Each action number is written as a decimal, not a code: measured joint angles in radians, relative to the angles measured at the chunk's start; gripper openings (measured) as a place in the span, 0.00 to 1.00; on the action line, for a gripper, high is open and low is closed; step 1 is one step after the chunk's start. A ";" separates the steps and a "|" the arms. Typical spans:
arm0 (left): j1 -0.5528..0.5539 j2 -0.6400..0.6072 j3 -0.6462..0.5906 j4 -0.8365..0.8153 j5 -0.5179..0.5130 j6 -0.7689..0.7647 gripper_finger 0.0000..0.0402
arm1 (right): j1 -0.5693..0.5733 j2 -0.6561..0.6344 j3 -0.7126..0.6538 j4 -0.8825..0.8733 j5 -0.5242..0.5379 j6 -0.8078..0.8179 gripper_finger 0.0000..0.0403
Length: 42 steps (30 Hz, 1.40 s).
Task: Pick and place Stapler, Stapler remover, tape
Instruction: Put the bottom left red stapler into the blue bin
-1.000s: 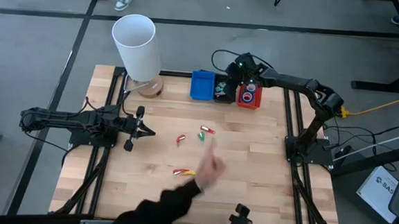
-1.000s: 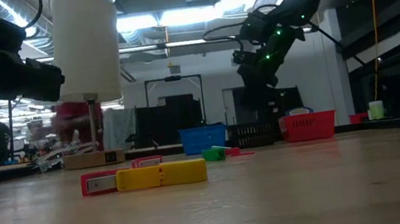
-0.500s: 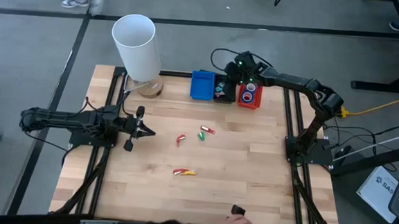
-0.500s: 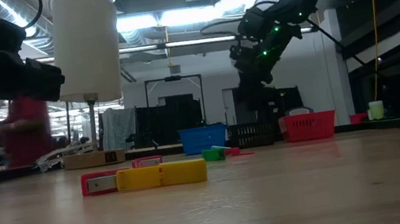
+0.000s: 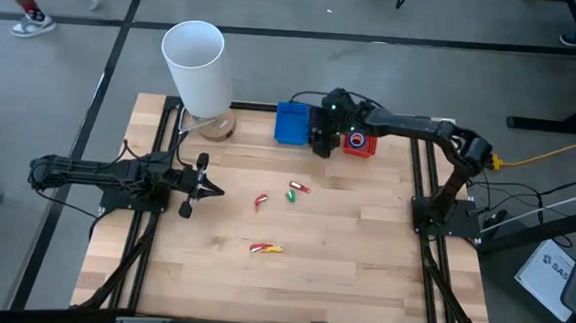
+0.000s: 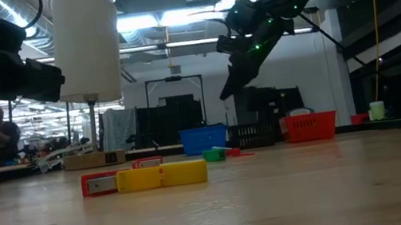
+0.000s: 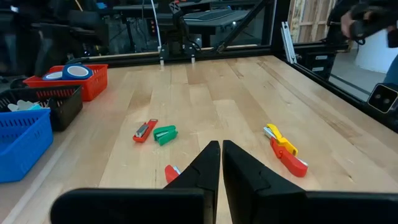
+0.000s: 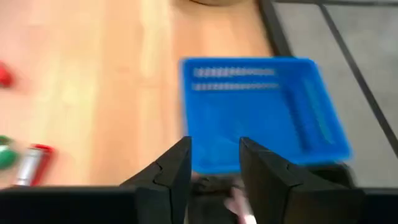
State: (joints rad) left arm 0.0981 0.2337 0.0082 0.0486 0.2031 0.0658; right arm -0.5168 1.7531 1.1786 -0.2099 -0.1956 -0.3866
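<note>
The right gripper [image 5: 318, 141] is hanging over the black basket [image 5: 320, 129] at the table's far edge, its fingers [image 8: 177, 168] parted with nothing between them. Half a second ago it was sitting nearer the red basket [image 5: 359, 141]; it has since swung toward the blue basket [image 8: 264, 112], which is now filling its wrist view. Two blue tape rolls [image 7: 69, 71] are lying in the red basket. In the low view the gripper is now tilting down and sideways instead of pointing straight down. On the boards, the yellow-and-red stapler [image 5: 266, 247], the green piece [image 5: 292, 194] and the red pieces [image 5: 261, 201] are lying where they lay before. The left gripper [image 5: 214, 188] is waiting at the left side, its fingers [image 7: 208, 168] pressed together and empty. A person's hand seen at the near edge earlier is gone.
</note>
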 joint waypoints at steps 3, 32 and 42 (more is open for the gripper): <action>0.000 0.000 0.000 0.000 0.000 0.000 0.04 | 0.050 0.000 0.000 0.005 0.000 -0.001 0.34; 0.000 0.000 0.000 0.000 0.000 0.000 0.04 | 0.527 0.183 0.358 -0.044 -0.022 0.119 0.34; 0.000 0.000 0.000 0.000 0.000 0.000 0.04 | 0.684 0.249 0.366 -0.046 -0.026 0.255 0.34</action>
State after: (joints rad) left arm 0.0982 0.2333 0.0082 0.0490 0.2031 0.0658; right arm 0.1671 2.0016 1.5448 -0.2556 -0.2213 -0.1316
